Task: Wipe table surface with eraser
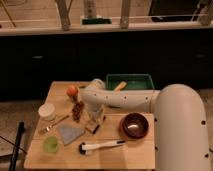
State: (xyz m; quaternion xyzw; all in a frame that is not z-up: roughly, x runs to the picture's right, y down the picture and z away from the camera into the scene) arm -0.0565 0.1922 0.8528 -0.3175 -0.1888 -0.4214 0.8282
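Observation:
The light tan wooden table surface (135, 150) fills the lower middle of the camera view. The eraser (93, 126), a small tan block with a dark face, lies near the table's centre, tilted. My white arm reaches in from the right, and my gripper (96, 116) points down right over the eraser, at or just above its top. The arm's wrist hides part of the eraser's far end.
A green tray (128, 81) stands at the back. A dark red bowl (135, 125) is right of the eraser, with a white-handled brush (101, 146) in front. To the left are a grey-blue cloth (70, 133), green cup (51, 145), white container (47, 111), orange fruit (72, 91) and a brown cluster (77, 110).

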